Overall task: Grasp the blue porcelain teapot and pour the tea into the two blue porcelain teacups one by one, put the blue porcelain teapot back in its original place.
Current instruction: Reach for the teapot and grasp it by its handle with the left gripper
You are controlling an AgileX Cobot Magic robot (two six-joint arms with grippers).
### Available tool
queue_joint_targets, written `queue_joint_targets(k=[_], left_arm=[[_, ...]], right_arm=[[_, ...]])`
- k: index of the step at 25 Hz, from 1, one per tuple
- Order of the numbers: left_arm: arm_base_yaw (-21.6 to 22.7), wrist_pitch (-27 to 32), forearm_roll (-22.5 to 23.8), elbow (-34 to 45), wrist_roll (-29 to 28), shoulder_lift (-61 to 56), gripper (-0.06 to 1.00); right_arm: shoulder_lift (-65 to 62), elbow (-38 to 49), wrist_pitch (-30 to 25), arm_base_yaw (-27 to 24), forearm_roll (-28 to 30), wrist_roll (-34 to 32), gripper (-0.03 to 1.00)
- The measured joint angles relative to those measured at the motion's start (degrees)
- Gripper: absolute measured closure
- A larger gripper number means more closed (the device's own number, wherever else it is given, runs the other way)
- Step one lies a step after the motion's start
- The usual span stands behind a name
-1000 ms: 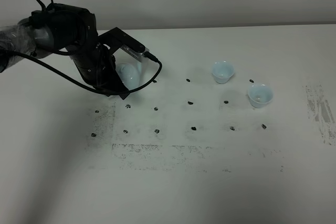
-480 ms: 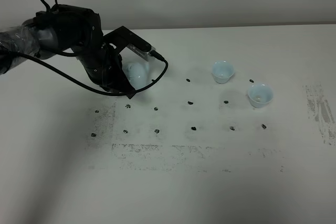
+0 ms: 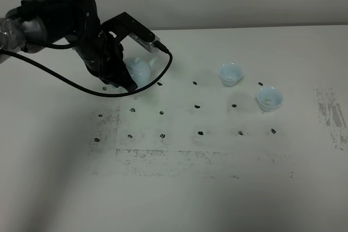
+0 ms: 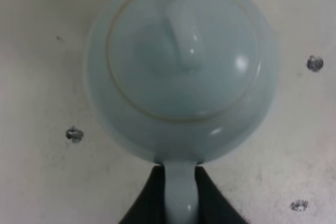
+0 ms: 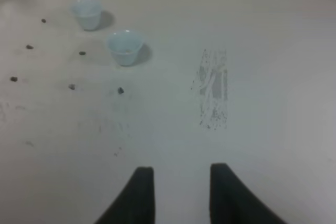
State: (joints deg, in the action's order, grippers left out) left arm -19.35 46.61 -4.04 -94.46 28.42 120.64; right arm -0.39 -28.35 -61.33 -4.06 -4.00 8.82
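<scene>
The blue porcelain teapot (image 3: 140, 70) is at the table's left, lid on, seen from above in the left wrist view (image 4: 181, 66). My left gripper (image 3: 128, 78) is shut on its loop handle, a black finger (image 4: 149, 198) on either side. The two blue porcelain teacups (image 3: 230, 74) (image 3: 269, 99) stand upright to the right of the middle, well clear of the pot. The right wrist view shows both cups (image 5: 86, 12) (image 5: 126, 47) far ahead of my right gripper (image 5: 181, 182), whose fingers stand apart with nothing between them. The tea is hidden.
Small dark marks dot the white table (image 3: 179, 188) in rows around the pot and cups. A scuffed grey patch (image 3: 333, 115) lies near the right edge, and a fainter one (image 3: 163, 158) in the middle front. A black cable (image 3: 70, 82) loops from the left arm.
The left arm has swung up and towards the back of the table, carrying the teapot with it. The cups have not moved.
</scene>
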Motion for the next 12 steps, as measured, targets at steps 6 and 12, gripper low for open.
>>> queue_joint_targets(k=[6, 12], left_arm=[[-0.2, -0.8, 0.2, 0.1, 0.1, 0.0, 0.91], [-0.5, -4.7, 0.1, 0.1, 0.2, 0.0, 0.91]], right_arm=[[0.0, 0.0, 0.0, 0.0, 0.0, 0.0, 0.68], [0.0, 0.0, 0.0, 0.0, 0.0, 0.0, 0.68]])
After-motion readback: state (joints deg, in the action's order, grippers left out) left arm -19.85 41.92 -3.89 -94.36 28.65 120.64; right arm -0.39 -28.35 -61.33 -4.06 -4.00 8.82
